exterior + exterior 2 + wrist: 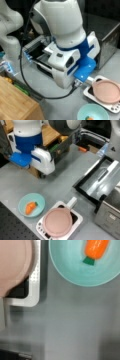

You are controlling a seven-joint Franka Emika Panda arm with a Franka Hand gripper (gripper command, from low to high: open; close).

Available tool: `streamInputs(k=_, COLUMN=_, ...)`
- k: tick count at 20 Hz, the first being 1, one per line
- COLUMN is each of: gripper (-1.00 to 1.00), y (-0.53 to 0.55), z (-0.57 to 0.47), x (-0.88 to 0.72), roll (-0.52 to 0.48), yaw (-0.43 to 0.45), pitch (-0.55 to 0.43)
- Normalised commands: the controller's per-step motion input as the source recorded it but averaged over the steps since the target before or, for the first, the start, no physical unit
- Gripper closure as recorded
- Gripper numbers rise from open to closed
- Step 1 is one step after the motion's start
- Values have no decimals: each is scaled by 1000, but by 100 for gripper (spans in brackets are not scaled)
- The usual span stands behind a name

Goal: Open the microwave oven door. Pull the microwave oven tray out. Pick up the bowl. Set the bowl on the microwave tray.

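The microwave oven (110, 216) stands at a front view's lower right, and shows as a steel box (110, 40) behind my arm. Its door (98, 180) hangs open and lies flat, a black-rimmed glass panel reaching out over the table. I cannot tell the tray apart from the door. The teal bowl (31, 205) (92, 113) (85, 267) sits on the table with an orange toy carrot (30, 207) inside. My gripper (45, 173) hovers above the table, apart from the bowl and toward that view's top. No fingers show in the wrist view.
A pink pan (57, 222) (106, 91) rests on a white electric hob right beside the bowl. A wooden surface (17, 102) fills a front view's lower left. Small items lie beyond the door, an orange piece (82, 149) among them. A black cable (37, 92) hangs from my arm to my gripper.
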Motion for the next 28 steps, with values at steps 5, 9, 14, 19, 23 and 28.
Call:
streamInputs(k=5, gripper=-100, y=-421, z=133, x=530, roll=-61, yaw=164, pitch=221)
streamInputs(k=9, gripper=-100, y=-399, z=192, x=413, roll=-86, yaw=142, pitch=224)
streamInputs(k=14, gripper=-100, y=-332, z=45, x=373, roll=-120, yaw=128, pitch=145)
streamInputs(k=19, gripper=-100, y=-247, z=-73, x=346, roll=-124, yaw=110, pitch=110)
streamInputs(k=23, gripper=-100, y=-122, z=-44, x=271, roll=-68, yaw=133, pitch=113)
streamInputs(k=28, gripper=-100, y=-109, z=-67, x=305, roll=-1, yaw=171, pitch=72)
